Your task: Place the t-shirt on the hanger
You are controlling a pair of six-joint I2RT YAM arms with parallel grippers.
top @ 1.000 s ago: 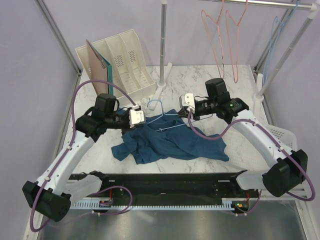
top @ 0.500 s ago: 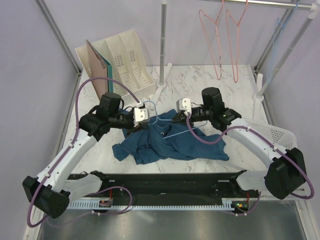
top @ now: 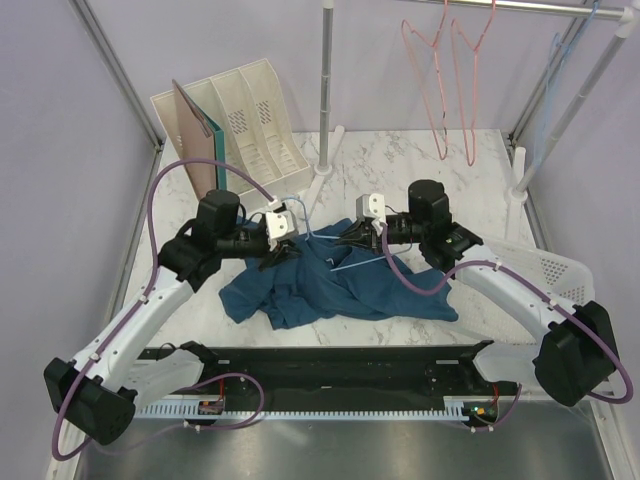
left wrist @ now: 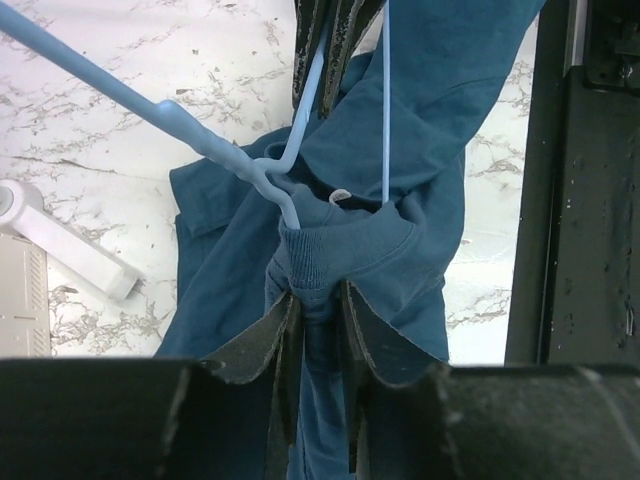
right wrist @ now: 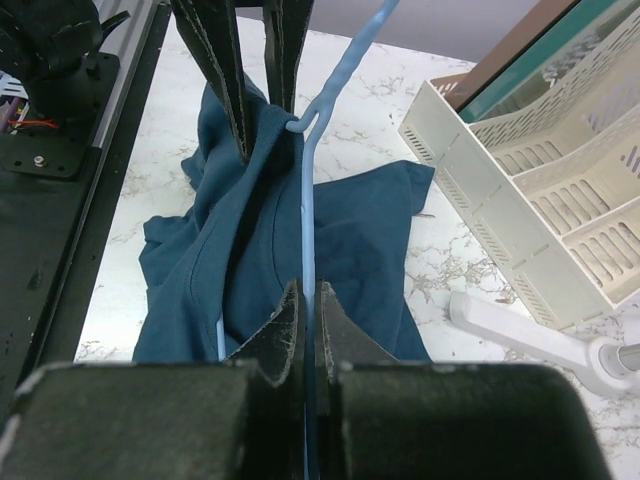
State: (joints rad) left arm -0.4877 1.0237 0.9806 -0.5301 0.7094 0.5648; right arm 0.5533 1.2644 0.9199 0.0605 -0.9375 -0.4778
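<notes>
Two grippers are facing each other over the marble table [top: 400, 160]: the left gripper [left wrist: 318, 295] is pinching the t-shirt [left wrist: 420, 230] by its ribbed collar, the right gripper [right wrist: 307, 295] is clamping the wire hanger [right wrist: 304, 200], which is running into the neck opening, the remaining fabric lying crumpled on the marble.

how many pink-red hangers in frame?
2. Both hang side by side on the rail at the back right: left pink-red hanger, right pink-red hanger. No others seem hidden.

No legible text or labels anywhere.
</notes>
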